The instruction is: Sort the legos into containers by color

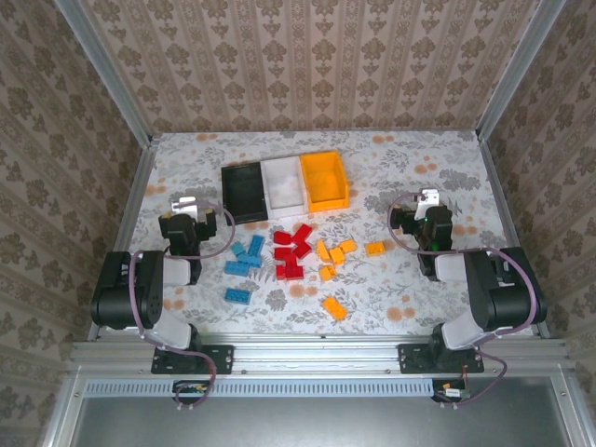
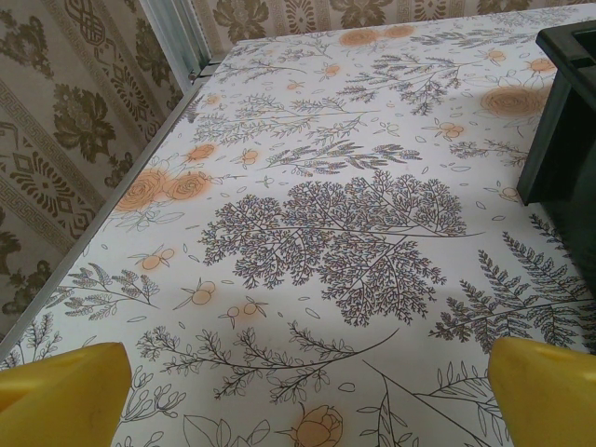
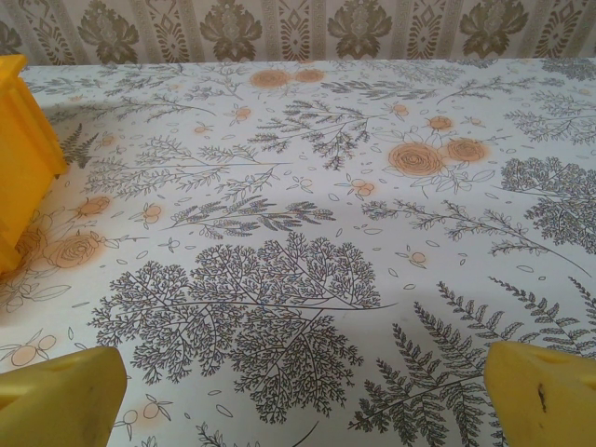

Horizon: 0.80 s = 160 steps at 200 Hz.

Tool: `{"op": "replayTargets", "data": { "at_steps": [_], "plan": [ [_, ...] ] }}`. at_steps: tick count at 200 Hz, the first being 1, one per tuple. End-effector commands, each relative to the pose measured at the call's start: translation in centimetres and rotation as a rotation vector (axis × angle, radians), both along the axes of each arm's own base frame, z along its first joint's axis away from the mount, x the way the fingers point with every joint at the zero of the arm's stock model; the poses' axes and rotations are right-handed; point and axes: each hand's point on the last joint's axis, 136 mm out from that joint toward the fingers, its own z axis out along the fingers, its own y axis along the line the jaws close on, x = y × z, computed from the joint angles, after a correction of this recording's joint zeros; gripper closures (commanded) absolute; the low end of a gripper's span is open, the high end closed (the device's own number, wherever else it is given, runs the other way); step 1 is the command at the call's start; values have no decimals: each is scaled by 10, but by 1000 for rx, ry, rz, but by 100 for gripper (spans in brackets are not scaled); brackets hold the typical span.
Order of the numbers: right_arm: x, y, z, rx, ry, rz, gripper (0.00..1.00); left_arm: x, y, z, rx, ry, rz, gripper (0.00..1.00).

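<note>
Basically nothing has been sorted yet, as far as can be judged. The legos (image 1: 279,265) are all seen loose in the middle of the desk (image 1: 410,307), between the containers and the near edge. The blue legos (image 1: 244,259) are bunched to the left, the red legos (image 1: 291,253) in the centre and the orange legos (image 1: 331,256) to the right. One orange stray (image 1: 375,248) lies off toward the right edge and another (image 1: 334,308) closer to the near edge. A lone blue brick (image 1: 238,295) is also set apart on the near side. So the colours are already roughly grouped, but not a single brick can be made out inside a bin. The containers (image 1: 284,186) are joined in a row just behind the pile, toward the far edge: black bin (image 1: 244,191) on the left, white bin (image 1: 284,183) in the middle, orange bin (image 1: 324,179) on the right, and all three look empty from above. The left end effector (image 1: 191,216) is parked near the black bin's left side, its fingers spread wide in the wrist view with only bare desk between them. The right end effector (image 1: 424,209) is placed to the right of the orange bin and is likewise spread, with nothing pinched. Every brick is left to be picked and dropped, so the whole job can be counted as ahead. Which colour goes in which bin can't be told, apart from the obvious orange match.
</note>
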Motion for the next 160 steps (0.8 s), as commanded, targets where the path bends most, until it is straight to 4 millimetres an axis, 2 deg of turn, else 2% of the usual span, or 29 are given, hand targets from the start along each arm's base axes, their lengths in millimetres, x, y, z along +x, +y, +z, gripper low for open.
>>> {"op": "replayTargets", "data": {
  "at_steps": [1, 13, 32, 37, 40, 46, 60, 71, 93, 118, 141, 160],
  "plan": [
    [3, -4, 4, 2, -1, -19, 0, 7, -1, 12, -18, -35, 6, 0],
    [3, -10, 10, 2, 9, -55, 0, 5, -1, 15, -38, -19, 3, 0],
    [2, -24, 29, -2, 38, -147, 0, 4, 7, 32, -21, -18, 58, 0],
    [2, -28, 28, -4, 59, -171, 0, 3, 9, 37, -19, -14, 71, 0],
    [1, -30, 40, 0, 39, -182, 0, 1, 10, 38, -21, -5, 78, 0],
    [1, -33, 47, 7, 43, -204, 0, 0, 13, 45, -21, -9, 93, 0],
    [1, -38, 58, 83, 77, -259, 0, -5, 17, 61, -39, -31, 135, 0],
    [0, -37, 60, 141, 134, -273, 0, -10, 21, 75, -89, -46, 173, 0],
    [4, -24, 71, 241, 181, -243, 0, -18, 20, 97, -196, -39, 209, 0],
    [3, -6, 83, 353, 209, -181, 0, -24, 8, 117, -310, 14, 194, 0],
    [1, 15, 91, 426, 271, -108, 0, -28, -17, 129, -397, 58, 116, 0],
    [-4, 34, 90, 438, 367, -50, 1, -31, -48, 130, -430, 121, 17, 0]
  ]
}}
